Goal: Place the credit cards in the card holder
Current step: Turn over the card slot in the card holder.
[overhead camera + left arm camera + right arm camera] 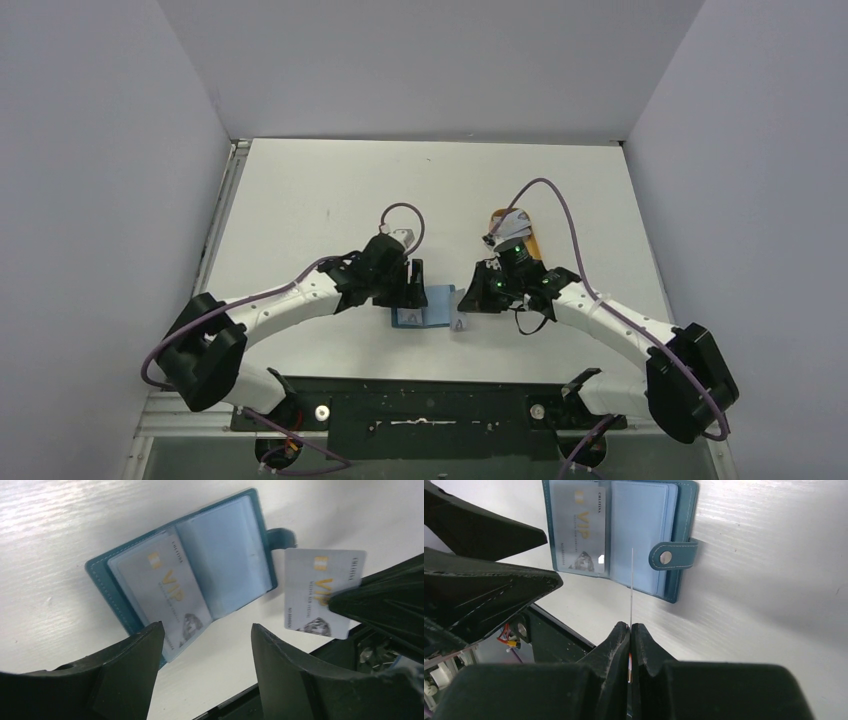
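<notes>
**Two cards: one sleeved, one pinched on edge**

Two small grey-silver rectangular credit cards are in view, both printed "VIP" in gold. The first card (160, 590) sits inside a clear sleeve of the teal-blue folding card holder (225, 555). The holder lies opened flat on the white tabletop (60, 540), between the two arms and near the front edge. Its snap-button tab (671, 556) sticks out on the side facing the right arm.

The second card (315, 592) is grasped by the right tool (630, 627), whose fingers are clenched on one end of it. From the right wrist the card shows only as a thin edge. It hangs above the tabletop close beside the tab; whether it touches the holder cannot be told.

The left tool (207, 630) is released, fingers spread wide and grasping nothing, at the holder's near edge. One finger overlaps the holder's corner in the left wrist view, but contact is unclear.

An orange tray (522, 238) with whitish pieces on it lies beyond the right wrist, partly hidden.
</notes>
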`<state>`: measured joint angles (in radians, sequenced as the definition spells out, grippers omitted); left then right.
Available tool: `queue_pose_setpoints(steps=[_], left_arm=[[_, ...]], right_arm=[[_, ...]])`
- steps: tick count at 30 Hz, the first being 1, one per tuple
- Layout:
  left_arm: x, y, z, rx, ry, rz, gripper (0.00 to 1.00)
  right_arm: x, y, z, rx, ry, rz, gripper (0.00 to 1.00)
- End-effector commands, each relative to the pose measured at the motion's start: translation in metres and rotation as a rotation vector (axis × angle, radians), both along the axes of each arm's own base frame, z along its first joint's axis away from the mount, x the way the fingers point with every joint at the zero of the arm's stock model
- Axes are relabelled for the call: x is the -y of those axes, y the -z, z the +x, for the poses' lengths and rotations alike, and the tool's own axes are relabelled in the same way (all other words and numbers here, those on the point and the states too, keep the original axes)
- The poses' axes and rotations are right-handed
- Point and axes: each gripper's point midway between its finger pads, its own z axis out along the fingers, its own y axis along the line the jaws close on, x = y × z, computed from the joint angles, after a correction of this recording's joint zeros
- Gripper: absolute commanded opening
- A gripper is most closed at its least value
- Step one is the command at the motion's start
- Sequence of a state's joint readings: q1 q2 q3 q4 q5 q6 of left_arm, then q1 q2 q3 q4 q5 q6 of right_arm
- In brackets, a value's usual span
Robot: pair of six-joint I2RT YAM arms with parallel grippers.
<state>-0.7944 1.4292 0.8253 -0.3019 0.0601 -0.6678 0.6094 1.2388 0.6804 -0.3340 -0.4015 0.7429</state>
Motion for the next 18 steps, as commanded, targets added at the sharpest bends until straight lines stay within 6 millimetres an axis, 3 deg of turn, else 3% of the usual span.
queue_pose_setpoints(steps=[1, 5, 18], left_arm=[[0.032, -0.049, 0.020, 0.110, 0.040, -0.083, 0.65], [0.042, -0.046, 0.026, 0.109, 0.062, -0.032, 0.66], [0.035, 0.016, 0.038, 0.028, 0.042, 0.190, 0.65]], right_arm=[[0.000, -0.014, 0.007, 0.068, -0.008, 0.020, 0.00], [0.007, -0.011, 0.003, 0.069, -0.004, 0.003, 0.00], [0.022, -0.026, -0.009, 0.096, 0.008, -0.009, 0.00]])
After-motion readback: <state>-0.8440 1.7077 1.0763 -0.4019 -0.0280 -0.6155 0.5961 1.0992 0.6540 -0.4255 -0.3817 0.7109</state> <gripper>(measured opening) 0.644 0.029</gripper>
